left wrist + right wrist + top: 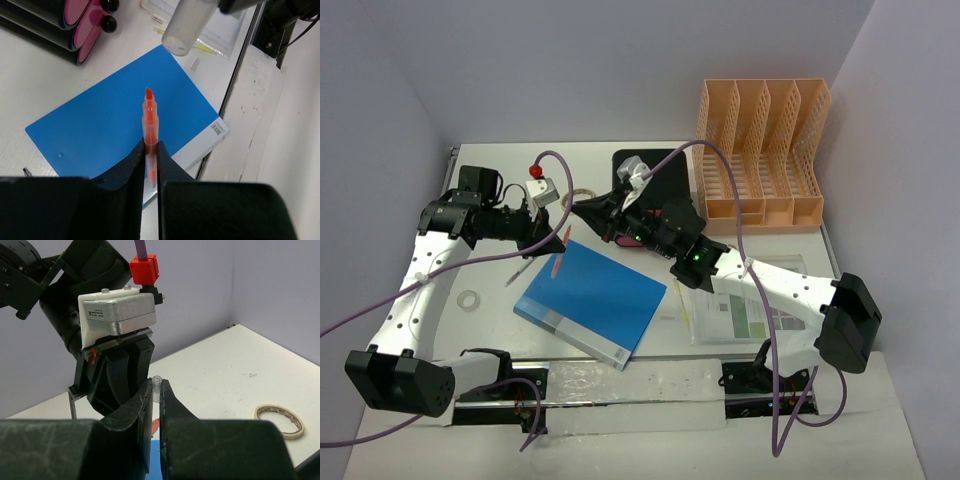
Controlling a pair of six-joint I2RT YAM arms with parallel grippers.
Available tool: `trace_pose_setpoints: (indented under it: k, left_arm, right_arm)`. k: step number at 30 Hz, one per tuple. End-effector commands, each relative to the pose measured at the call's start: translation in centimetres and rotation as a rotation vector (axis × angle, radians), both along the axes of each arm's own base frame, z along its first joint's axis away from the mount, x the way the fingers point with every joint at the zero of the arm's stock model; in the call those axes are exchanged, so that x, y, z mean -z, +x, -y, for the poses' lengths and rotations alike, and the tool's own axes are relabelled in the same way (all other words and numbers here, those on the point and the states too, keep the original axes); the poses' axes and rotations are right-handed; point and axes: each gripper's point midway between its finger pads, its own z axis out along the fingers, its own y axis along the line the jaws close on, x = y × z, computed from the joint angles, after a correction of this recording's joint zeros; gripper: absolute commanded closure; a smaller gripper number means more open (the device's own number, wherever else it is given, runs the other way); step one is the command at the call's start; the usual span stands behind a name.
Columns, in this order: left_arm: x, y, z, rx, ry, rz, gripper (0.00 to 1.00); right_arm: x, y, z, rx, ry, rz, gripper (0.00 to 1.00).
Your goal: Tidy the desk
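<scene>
White desk [495, 322] spreads under everything, and the blue notebook [592, 297] lies flat near its middle, so we place the rest from that.

Above the notebook's far left corner, the left gripper [150, 145] is clenched on an orange highlighter [149, 117]. Its bare tip points out over the blue cover. Just beyond that corner, the right gripper [156, 390] is clamped on a clear cap [184, 25], which hangs a little ahead of the tip and off to one side. We judge the step in hand to be capping the highlighter.

The main risk we see is misalignment. The cap's mouth and the tip are not on one line, so a straight push could catch the cap's rim on the tip. That could twist either piece in its jaws or knock it out of them. A dropped cap could roll off the notebook. If the left arm sags, the bare tip could mark the cover.

The two wrists are also close together, so a hasty approach could bump them against each other.

Farther from the notebook, a tape roll [280, 420], the box [90, 32] with pink drawers and the orange rack [760, 160] stand apart from both grippers.
</scene>
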Motion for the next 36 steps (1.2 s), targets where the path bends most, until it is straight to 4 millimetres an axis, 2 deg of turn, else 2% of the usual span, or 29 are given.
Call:
trace_pose_setpoints:
  k: [1,6,18,36]
  left_arm:
    - [-1.0,-0.4,0.6,0.032,-0.035,0.034,1.00]
    - [-1.4,0.1,0.8,0.010,-0.052,0.030,1.00]
    - [-0.6,0.3,0.8,-0.005,-0.047,0.017,1.00]
    - [-0.8,0.7,0.7,-0.029,-0.045,0.026,1.00]
  right_arm:
    - [-1.3,-0.6,0.5,-0.016,0.029,0.015,1.00]
    - [-0.8,-0.5,0.5,-0.017,0.031,-0.006,1.00]
    - [0.9,0.9,0.4,-0.031,0.032,-0.075,1.00]
    - [3.0,0.7,-0.5,-0.073,-0.002,-0.132,1.00]
